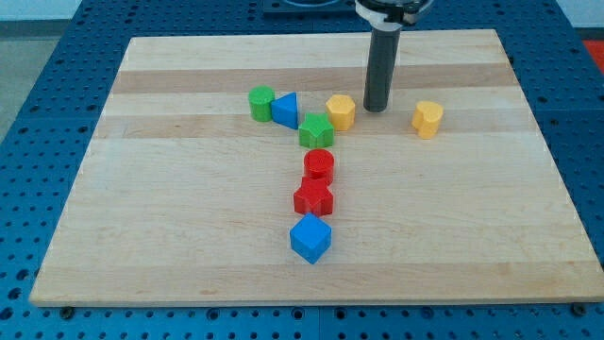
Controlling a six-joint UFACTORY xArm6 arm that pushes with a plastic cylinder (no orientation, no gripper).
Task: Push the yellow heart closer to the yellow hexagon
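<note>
Awaiting push: yellow heart (427,119) well apart from yellow hexagon (341,111); my tip (377,108) between, beside hexagon; no jaws fitted.

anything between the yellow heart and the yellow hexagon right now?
Only my tip, in the camera view. It stands just to the view's right of the yellow hexagon; from there to the yellow heart is bare board, no other block.
</note>
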